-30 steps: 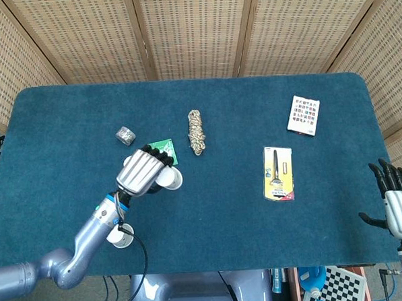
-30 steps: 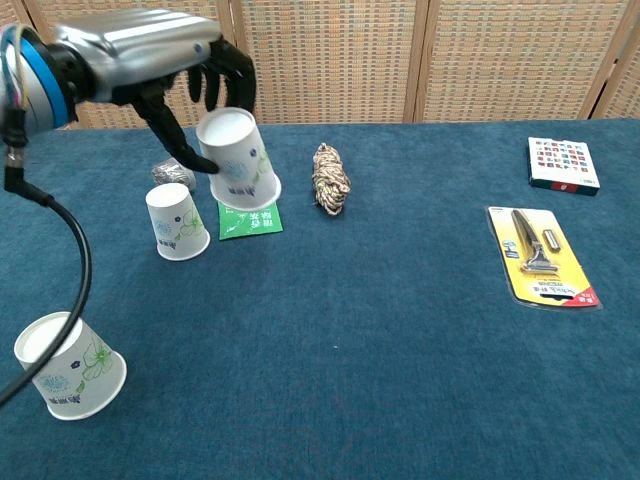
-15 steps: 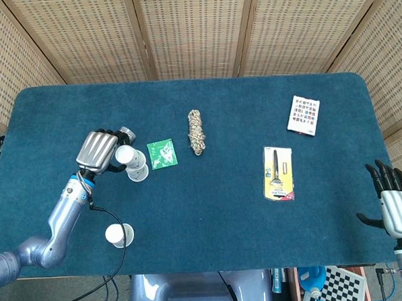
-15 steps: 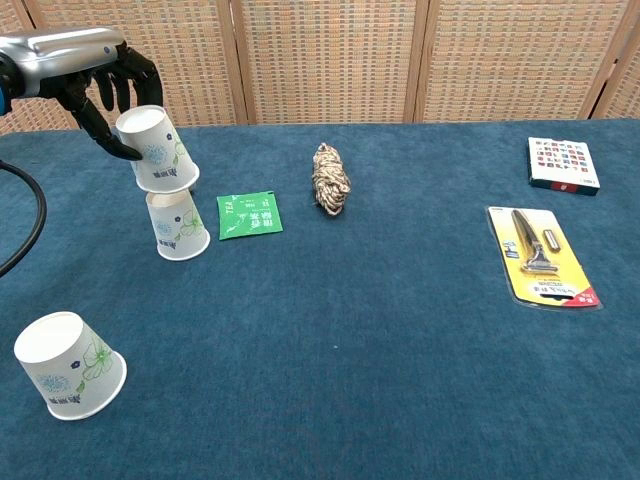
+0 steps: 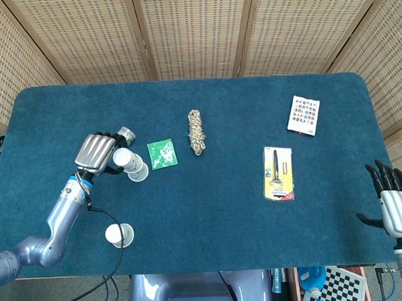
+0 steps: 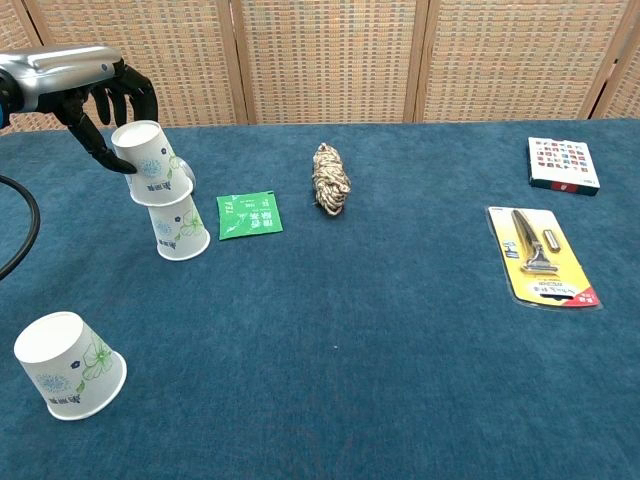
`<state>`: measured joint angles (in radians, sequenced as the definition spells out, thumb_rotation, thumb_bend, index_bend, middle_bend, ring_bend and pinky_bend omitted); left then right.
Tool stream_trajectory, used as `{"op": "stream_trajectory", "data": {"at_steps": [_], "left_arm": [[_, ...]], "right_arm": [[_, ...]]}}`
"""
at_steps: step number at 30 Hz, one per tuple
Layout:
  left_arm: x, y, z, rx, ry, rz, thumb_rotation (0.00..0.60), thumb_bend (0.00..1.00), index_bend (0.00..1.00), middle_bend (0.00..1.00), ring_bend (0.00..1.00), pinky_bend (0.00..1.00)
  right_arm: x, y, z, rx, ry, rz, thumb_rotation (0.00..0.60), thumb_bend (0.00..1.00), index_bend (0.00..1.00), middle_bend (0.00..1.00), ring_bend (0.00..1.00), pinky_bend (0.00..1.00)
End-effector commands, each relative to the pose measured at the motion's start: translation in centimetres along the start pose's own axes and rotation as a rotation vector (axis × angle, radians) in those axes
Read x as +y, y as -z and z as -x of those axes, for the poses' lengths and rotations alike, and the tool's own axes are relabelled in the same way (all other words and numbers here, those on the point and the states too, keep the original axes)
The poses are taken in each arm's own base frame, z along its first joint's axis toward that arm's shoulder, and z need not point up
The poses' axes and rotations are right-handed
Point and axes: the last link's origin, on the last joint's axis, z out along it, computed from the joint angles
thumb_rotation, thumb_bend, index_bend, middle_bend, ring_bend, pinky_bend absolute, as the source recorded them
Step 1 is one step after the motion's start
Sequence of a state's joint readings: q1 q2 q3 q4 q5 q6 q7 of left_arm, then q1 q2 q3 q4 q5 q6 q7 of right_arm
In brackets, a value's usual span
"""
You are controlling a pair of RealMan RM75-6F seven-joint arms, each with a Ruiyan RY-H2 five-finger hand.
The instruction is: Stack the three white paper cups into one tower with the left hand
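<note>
My left hand (image 5: 96, 153) (image 6: 95, 100) grips a white paper cup (image 6: 150, 165) (image 5: 122, 158) upside down and tilted. That cup sits on top of a second upturned cup (image 6: 178, 226) (image 5: 138, 172) standing on the blue table (image 5: 223, 190); whether it is slid down over it I cannot tell. A third white cup (image 6: 68, 365) (image 5: 118, 235) stands upside down alone near the front left edge. My right hand (image 5: 394, 201) hangs with its fingers apart off the table's right front corner, holding nothing.
A green tea packet (image 6: 249, 214) lies right of the cups, a coil of rope (image 6: 330, 178) beyond it. A crumpled foil ball (image 5: 126, 133) sits behind the cups. A packaged razor (image 6: 541, 256) and a card box (image 6: 562, 164) lie at the right.
My left hand carried the cup leftward from over the tea packet to above the standing cup, then lowered and tilted it onto that cup. The right hand barely moved.
</note>
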<state>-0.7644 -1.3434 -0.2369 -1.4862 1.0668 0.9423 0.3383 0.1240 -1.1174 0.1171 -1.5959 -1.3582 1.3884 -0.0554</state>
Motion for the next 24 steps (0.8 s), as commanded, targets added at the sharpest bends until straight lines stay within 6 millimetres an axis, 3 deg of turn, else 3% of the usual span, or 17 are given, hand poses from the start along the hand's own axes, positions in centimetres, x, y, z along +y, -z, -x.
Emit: {"op": "stream_trajectory", "data": {"at_steps": [1, 6, 9, 12, 15, 18, 24], "left_arm": [[-0.2, 0.0, -0.1, 0.000, -0.011, -0.007, 0.600, 0.14, 0.48, 0.45, 0.42, 0.38], [-0.2, 0.0, 0.1, -0.011, -0.004, -0.010, 0.600, 0.14, 0.47, 0.41, 0.37, 0.37], [-0.1, 0.0, 0.3, -0.027, 0.008, -0.008, 0.600, 0.14, 0.38, 0.31, 0.29, 0.34], [0.0, 0.0, 0.4, -0.047, 0.019, -0.008, 0.600, 0.14, 0.23, 0.15, 0.16, 0.28], [0.0, 0.0, 0.3, -0.050, 0.026, -0.008, 0.600, 0.14, 0.04, 0.01, 0.02, 0.16], [0.1, 0.2, 0.2, -0.046, 0.035, -0.001, 0.600, 0.14, 0.00, 0.00, 0.00, 0.04], [0.8, 3.0, -1.0, -0.021, 0.061, 0.101, 0.600, 0.14, 0.00, 0.00, 0.00, 0.01]], "right_arm": [[0.0, 0.0, 0.0, -0.002, 0.001, 0.000, 0.600, 0.00, 0.00, 0.00, 0.00, 0.00], [0.0, -0.1, 0.1, -0.005, 0.003, 0.003, 0.600, 0.00, 0.00, 0.00, 0.00, 0.00], [0.0, -0.1, 0.1, -0.005, 0.005, 0.004, 0.600, 0.00, 0.00, 0.00, 0.00, 0.00], [0.0, -0.1, 0.2, -0.004, 0.006, 0.004, 0.600, 0.00, 0.00, 0.00, 0.00, 0.00], [0.0, 0.0, 0.1, -0.003, 0.006, 0.005, 0.600, 0.00, 0.00, 0.00, 0.00, 0.00], [0.1, 0.0, 0.1, -0.003, 0.006, 0.006, 0.600, 0.00, 0.00, 0.00, 0.00, 0.00], [0.1, 0.0, 0.1, -0.006, 0.001, 0.006, 0.600, 0.00, 0.00, 0.00, 0.00, 0.00]]}}
